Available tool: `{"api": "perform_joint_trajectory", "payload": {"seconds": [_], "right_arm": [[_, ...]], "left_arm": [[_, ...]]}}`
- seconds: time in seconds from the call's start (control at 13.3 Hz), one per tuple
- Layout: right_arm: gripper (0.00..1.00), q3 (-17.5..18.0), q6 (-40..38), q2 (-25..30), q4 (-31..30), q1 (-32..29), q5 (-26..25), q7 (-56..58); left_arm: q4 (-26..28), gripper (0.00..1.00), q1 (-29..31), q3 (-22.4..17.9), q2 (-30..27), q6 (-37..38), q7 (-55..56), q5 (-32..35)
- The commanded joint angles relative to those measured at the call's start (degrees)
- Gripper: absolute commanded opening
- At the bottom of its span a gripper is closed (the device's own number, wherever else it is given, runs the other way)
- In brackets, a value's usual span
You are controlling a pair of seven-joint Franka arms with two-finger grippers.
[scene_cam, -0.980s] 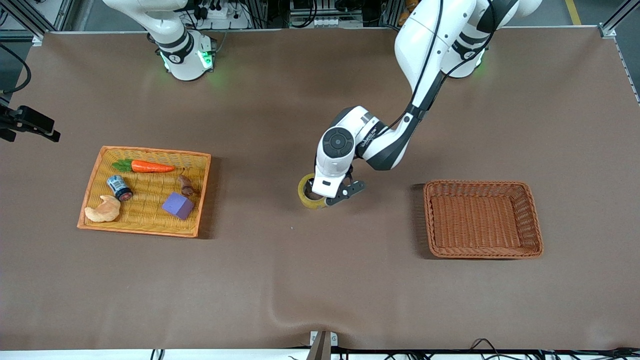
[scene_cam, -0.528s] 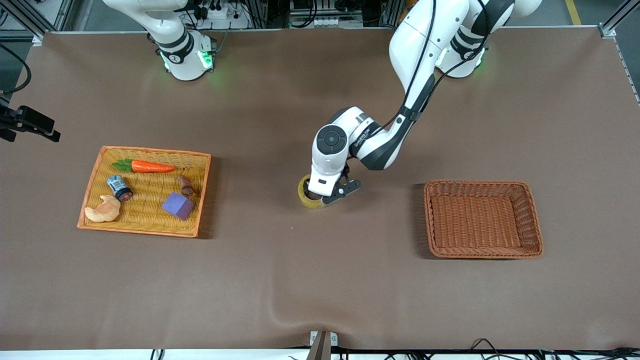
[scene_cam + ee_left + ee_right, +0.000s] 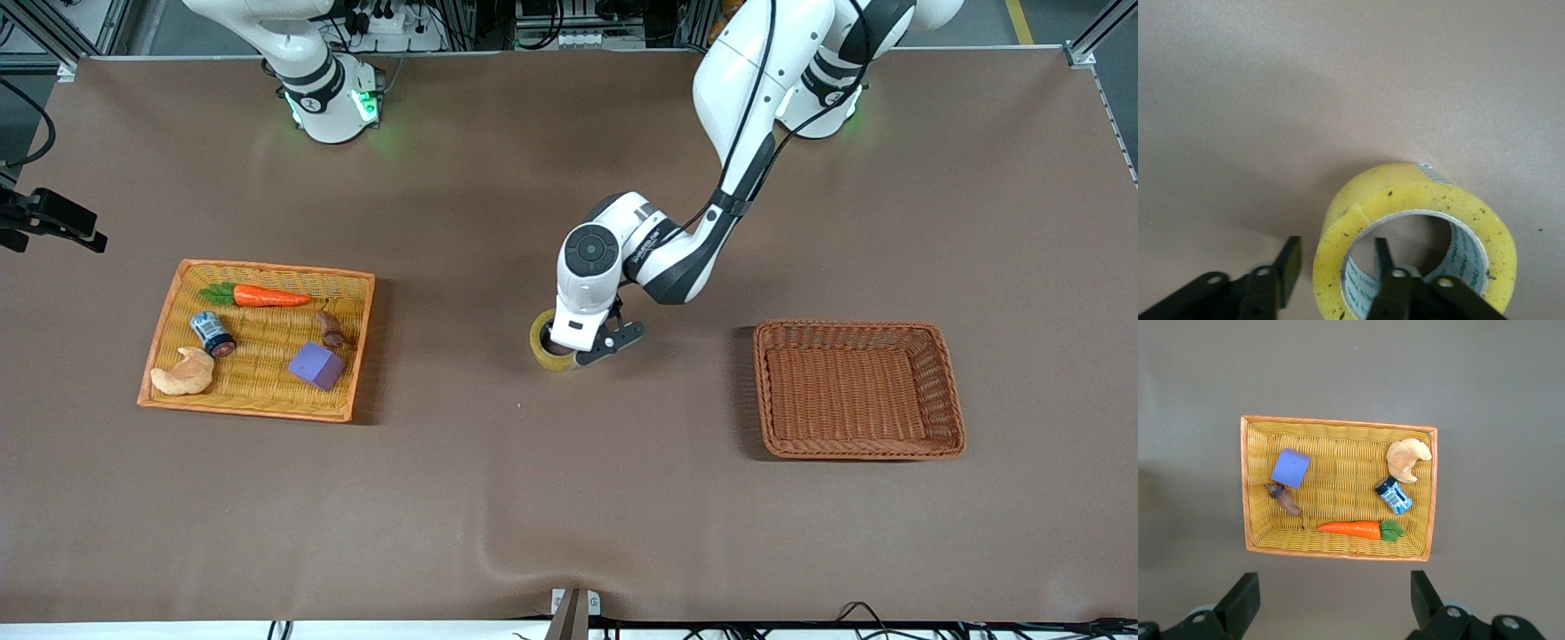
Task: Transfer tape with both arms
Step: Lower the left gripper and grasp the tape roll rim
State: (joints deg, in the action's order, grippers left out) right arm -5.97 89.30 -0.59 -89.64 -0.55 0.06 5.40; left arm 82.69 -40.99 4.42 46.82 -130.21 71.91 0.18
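I have the left gripper [image 3: 1335,270] down at the tape [image 3: 1415,223], lying flat mid-table between both baskets: fingers open, one in the hole, one outside, wall between them. The right gripper [image 3: 1331,600] waits open above the yellow basket [image 3: 1338,427].

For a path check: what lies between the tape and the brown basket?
Front view: only bare table between the tape and the brown basket.
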Motion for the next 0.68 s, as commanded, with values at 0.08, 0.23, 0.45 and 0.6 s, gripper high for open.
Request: {"api": "perform_joint_trajectory", "payload": {"seconds": [0.08,0.23,0.45,0.6], "right_arm": [[1.00,-0.1,1.0,0.2,-0.4,0.4,-0.8,-0.3],[1.00,-0.1,1.1,0.1,-0.4,0.1,-0.8,-0.2],[1.00,-0.2,1.1,-0.2,-0.5,-0.2,-0.7,-0.3],[1.00,-0.2,1.0,-0.3,-0.5,-0.2,-0.5,-0.4]], "left_arm": [[-0.5,0.00,-0.3,-0.2,0.4,-0.3,0.4,1.7],[-0.5,0.00,-0.3,-0.2,0.1,-0.3,0.7,2.0],[-0.5,0.00,-0.1,-0.2,-2.2,3.7,0.7,2.0],[-0.5,0.00,0.7,-0.2,-5.3,7.6,0.2,2.0]]}}
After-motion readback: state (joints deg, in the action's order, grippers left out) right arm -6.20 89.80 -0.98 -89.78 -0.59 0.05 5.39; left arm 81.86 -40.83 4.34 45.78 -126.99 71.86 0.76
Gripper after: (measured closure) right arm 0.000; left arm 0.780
